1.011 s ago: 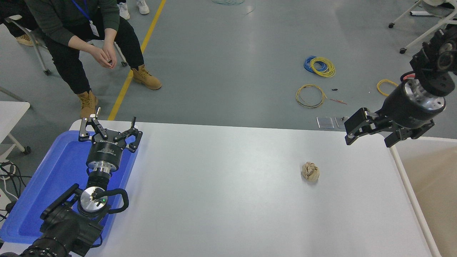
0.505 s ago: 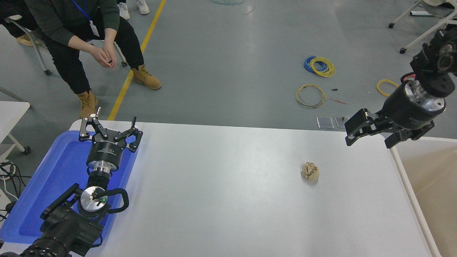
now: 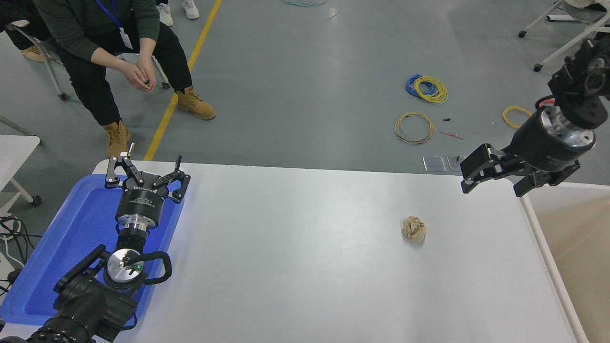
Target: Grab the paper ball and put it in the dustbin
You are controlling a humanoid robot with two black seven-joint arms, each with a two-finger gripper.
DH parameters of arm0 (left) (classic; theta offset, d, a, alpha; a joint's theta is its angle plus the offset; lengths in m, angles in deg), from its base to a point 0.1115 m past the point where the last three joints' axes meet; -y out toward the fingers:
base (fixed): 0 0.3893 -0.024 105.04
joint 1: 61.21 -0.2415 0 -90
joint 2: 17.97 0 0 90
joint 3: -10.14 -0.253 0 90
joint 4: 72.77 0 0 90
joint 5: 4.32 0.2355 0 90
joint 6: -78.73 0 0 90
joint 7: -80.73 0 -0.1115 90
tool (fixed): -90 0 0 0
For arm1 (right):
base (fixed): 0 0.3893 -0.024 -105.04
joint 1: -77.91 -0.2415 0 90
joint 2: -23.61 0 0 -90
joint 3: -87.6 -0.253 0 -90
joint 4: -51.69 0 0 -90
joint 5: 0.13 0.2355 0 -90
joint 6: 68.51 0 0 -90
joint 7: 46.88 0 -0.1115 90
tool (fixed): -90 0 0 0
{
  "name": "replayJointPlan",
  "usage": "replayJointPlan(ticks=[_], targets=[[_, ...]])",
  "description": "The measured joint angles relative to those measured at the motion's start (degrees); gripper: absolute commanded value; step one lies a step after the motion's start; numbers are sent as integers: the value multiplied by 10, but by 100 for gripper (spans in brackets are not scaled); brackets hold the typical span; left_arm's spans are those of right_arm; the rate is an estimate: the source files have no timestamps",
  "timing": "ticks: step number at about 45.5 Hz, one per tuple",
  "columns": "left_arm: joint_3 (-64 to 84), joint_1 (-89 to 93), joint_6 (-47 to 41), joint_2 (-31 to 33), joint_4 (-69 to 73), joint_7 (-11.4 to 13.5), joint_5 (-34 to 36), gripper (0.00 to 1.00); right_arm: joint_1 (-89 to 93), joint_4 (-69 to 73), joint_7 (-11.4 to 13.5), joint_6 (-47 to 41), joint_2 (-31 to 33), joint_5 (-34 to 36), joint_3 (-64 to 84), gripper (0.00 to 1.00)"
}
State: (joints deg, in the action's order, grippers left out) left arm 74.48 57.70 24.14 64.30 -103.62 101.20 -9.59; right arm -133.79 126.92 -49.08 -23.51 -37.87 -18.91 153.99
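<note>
The tan paper ball (image 3: 413, 228) lies on the white table (image 3: 295, 257), right of the middle. My right gripper (image 3: 492, 186) is open and empty. It hangs above the table's far right corner, up and to the right of the ball, well apart from it. The dustbin (image 3: 548, 257) stands against the table's right edge; I see its white rim and beige inside. My left gripper (image 3: 147, 172) is open and parked over the blue tray at the lower left.
A shallow blue tray (image 3: 62, 247) lies on the table's left end under the left arm. A person sits beyond the far left corner, hands (image 3: 140, 78) clasped. Coils of wire (image 3: 425, 88) lie on the floor beyond the table.
</note>
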Motion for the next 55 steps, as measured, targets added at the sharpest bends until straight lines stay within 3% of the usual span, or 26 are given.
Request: replayJointPlan(ticks=[30,55], targets=[[0,0,0,0,0,0,0,100,8,-9,0,0,-7,-1,-1,100],[0,0,1,0,0,-1,0,100,69,-124,-1,0,-66,6,-14,100]])
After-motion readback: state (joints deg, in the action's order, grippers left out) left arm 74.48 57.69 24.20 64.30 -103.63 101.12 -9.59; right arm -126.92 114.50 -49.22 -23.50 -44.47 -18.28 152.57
